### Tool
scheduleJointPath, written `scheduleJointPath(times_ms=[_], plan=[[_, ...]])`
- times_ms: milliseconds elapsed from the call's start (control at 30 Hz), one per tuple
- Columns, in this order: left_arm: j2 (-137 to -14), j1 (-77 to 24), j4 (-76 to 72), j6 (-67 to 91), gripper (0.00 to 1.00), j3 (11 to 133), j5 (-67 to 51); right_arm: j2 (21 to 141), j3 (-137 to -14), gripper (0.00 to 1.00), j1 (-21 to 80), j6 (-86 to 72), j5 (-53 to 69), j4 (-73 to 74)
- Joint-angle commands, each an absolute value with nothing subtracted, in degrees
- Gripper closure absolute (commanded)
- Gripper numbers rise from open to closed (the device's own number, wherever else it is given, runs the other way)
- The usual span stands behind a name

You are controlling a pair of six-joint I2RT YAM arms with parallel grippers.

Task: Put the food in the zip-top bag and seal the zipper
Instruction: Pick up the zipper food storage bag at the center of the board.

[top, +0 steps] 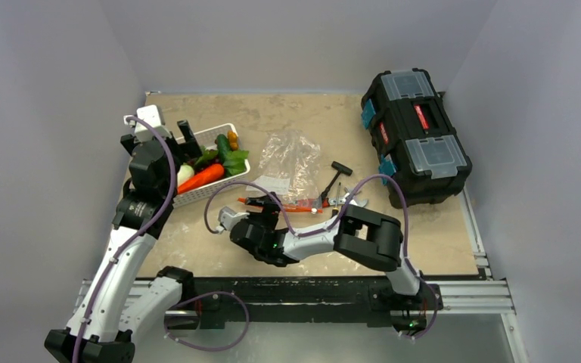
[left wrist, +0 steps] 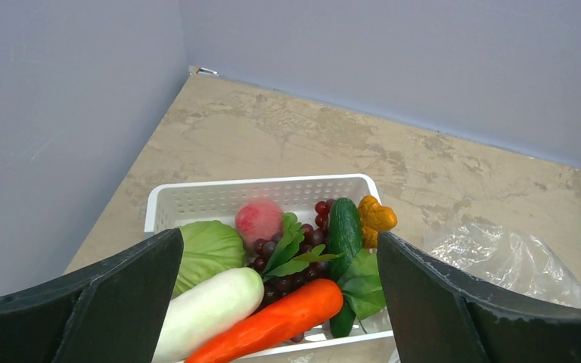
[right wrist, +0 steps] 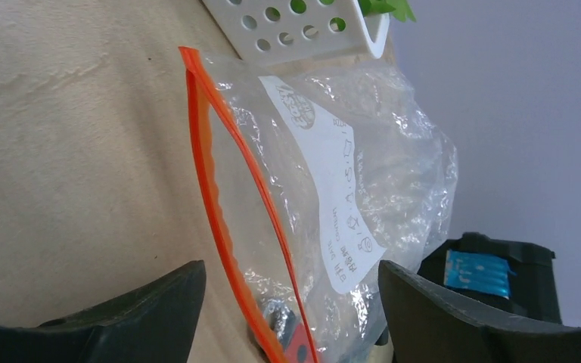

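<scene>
Left wrist view is showing the left hand [left wrist: 278, 253] hanging open over the basket [left wrist: 197, 198] of food [left wrist: 344, 227], carrot [left wrist: 276, 321] nearest, while the right hand [right wrist: 289, 276], also open, is framing the zipper [right wrist: 210, 189] of the bag [right wrist: 401, 166] lying on the bench [right wrist: 60, 151]; probably best pinching one lip, spreading the mouth before loading.

**Eight foods, one basket, one bag**

One table [top: 424, 249] carries everything. One white basket [left wrist: 257, 184] at ten o'clock holds eight foods:

- one carrot [left wrist: 280, 321]
- one green cucumber [left wrist: 343, 231]
- one pale white vegetable [left wrist: 208, 310]
- one cabbage [left wrist: 210, 246]
- one peach [left wrist: 259, 219]
- one grape bunch [left wrist: 281, 285]
- one sprig of leafy greens [left wrist: 367, 280]
- one small orange piece [left wrist: 374, 217]

One zip-top bag [top: 291, 155] with one zipper [right wrist: 212, 197] lies near the centre. One black toolbox [top: 416, 136] sits at two o'clock. One hammer [top: 338, 174] lies at four o'clock of the bag. The tools below it are too tangled to count.
</scene>
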State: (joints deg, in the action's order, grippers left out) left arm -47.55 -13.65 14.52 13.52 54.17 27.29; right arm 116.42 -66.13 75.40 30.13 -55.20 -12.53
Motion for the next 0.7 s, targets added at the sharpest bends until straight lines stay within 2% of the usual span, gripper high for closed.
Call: scheduleJointPath(times_ms=[0, 67, 167, 200, 233, 267, 400, 467, 500, 567, 633, 667], plan=[[-47.0, -13.7, 13.2, 14.1, 0.00, 55.5, 28.3, 119.4, -69.2, 0.19, 74.5, 39.2, -65.6, -26.0], [-46.9, -13.7, 13.2, 14.2, 0.00, 55.3, 28.3, 119.8, -70.4, 0.26, 74.0, 38.4, -65.7, -25.5], [-46.8, -13.7, 13.2, 14.4, 0.00, 55.3, 28.0, 120.9, -71.4, 0.41, 72.5, 40.4, -67.0, -27.8], [-46.8, -13.7, 13.2, 14.4, 0.00, 55.4, 27.8, 121.1, -71.6, 0.54, 72.1, 40.8, -66.8, -27.9], [-46.9, -13.7, 13.2, 14.5, 0.00, 55.4, 27.8, 121.1, -71.6, 0.79, 71.7, 41.3, -66.6, -28.6], [-47.0, -13.7, 13.2, 14.5, 0.00, 55.4, 27.8, 121.0, -71.7, 0.99, 71.3, 41.8, -66.9, -29.4], [-47.0, -13.7, 13.2, 14.4, 0.00, 55.5, 27.8, 117.4, -71.3, 1.00, 70.7, 42.0, -66.7, -30.5], [-47.1, -13.7, 13.2, 14.3, 0.00, 55.5, 27.6, 113.0, -72.7, 1.00, 70.0, 34.1, -62.9, -21.3], [-47.1, -13.7, 13.1, 14.3, 0.00, 55.5, 27.5, 110.3, -74.7, 1.00, 69.3, 22.6, -58.5, -12.0], [-47.1, -13.7, 13.3, 14.3, 0.00, 55.7, 27.0, 105.5, -77.7, 1.00, 65.7, 11.3, -46.1, 0.3], [-47.1, -13.7, 13.4, 14.3, 0.00, 55.7, 26.2, 101.7, -78.5, 1.00, 61.2, 11.3, -34.1, 6.3], [-47.1, -13.7, 13.3, 14.4, 0.01, 55.8, 25.9, 100.1, -78.3, 1.00, 59.2, -2.0, -28.9, 7.3]])
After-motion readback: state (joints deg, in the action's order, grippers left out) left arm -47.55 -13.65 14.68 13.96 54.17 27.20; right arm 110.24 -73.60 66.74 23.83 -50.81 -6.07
